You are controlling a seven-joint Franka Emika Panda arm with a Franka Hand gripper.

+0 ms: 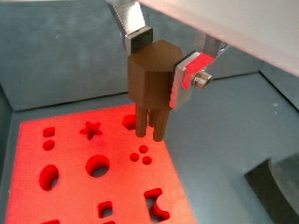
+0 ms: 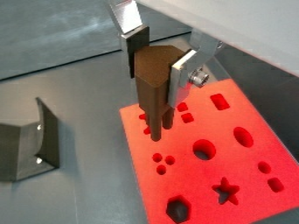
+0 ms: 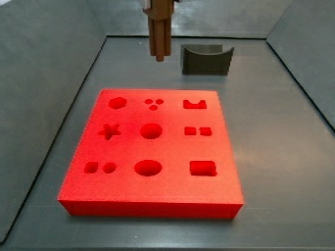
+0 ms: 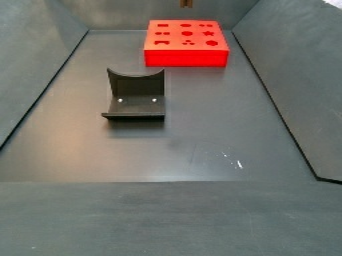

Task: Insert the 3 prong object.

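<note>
Claw [image 1: 162,54] clamps 3 prong object [image 1: 149,83] (prongs down) | above red board [image 1: 82,166], not touching

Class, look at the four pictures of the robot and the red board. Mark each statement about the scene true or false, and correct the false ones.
1. The tool is shut on the pronged piece. True.
2. The piece's prongs are already seated in the board. False: in a side view the piece hangs well above the board.
3. The board has a star-shaped hole. True.
4. The board has a group of three small round holes. True.
5. The fixture stands on top of the board. False: it stands on the floor, apart from the board.
</note>
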